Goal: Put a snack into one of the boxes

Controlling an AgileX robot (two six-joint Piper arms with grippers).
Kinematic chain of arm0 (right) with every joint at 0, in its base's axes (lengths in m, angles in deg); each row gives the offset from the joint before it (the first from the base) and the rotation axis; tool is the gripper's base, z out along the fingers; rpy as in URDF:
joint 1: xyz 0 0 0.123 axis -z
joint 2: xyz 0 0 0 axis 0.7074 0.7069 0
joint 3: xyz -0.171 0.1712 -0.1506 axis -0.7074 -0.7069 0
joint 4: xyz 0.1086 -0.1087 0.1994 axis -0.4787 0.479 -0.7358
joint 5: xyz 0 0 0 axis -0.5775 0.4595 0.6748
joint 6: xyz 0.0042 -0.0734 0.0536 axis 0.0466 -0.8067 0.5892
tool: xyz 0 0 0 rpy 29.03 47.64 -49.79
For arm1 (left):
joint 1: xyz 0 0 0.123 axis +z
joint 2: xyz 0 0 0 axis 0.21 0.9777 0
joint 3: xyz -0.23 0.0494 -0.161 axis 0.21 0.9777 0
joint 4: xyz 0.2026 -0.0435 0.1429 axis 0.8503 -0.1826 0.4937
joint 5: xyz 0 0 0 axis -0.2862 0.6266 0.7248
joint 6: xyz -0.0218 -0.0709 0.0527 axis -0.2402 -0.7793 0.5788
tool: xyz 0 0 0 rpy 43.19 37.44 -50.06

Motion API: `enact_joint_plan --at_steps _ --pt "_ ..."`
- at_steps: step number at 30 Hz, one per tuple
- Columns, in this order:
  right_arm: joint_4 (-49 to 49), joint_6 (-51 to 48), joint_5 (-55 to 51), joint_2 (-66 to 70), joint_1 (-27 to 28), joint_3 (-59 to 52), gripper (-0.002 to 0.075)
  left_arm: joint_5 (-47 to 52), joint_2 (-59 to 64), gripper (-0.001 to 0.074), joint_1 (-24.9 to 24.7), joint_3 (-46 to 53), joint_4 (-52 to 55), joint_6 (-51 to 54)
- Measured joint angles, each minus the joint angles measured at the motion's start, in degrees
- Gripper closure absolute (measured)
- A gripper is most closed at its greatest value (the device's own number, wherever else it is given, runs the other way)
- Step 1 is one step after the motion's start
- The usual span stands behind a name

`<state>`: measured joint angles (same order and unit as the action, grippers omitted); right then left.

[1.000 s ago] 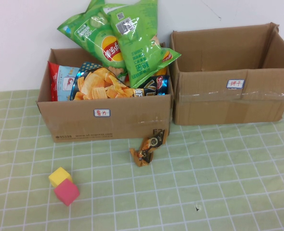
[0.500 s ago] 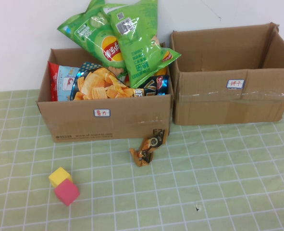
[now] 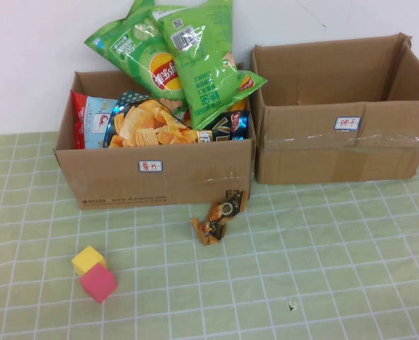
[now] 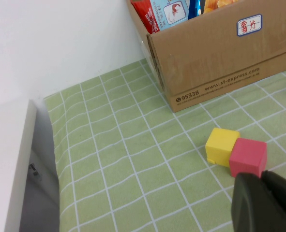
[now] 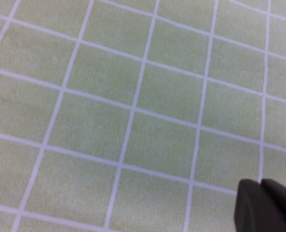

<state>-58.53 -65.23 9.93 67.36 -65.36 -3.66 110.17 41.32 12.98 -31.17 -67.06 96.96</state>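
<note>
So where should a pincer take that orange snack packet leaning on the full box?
Grip the orange snack packet across its lower crimped end on the cloth, coming from above on the side away from the left box, since its upper end leans there. Both pincers sit out of the high view.

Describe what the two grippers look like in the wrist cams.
Little shows. The left gripper is a matte black, blocky fingertip pair with a thin seam between the halves, well up over the green checked tablecloth. The right gripper looks the same: black, rounded corners, one seam. No cables or markings visible; the high view shows neither arm.
</note>
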Motion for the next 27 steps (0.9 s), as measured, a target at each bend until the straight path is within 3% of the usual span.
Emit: enact_joint_plan --at_steps 27 --pt "0.0 0.0 0.0 0.0 0.0 0.0 0.0728 -0.8 0.0 0.0738 0.0 1.5 -0.1 0.0"
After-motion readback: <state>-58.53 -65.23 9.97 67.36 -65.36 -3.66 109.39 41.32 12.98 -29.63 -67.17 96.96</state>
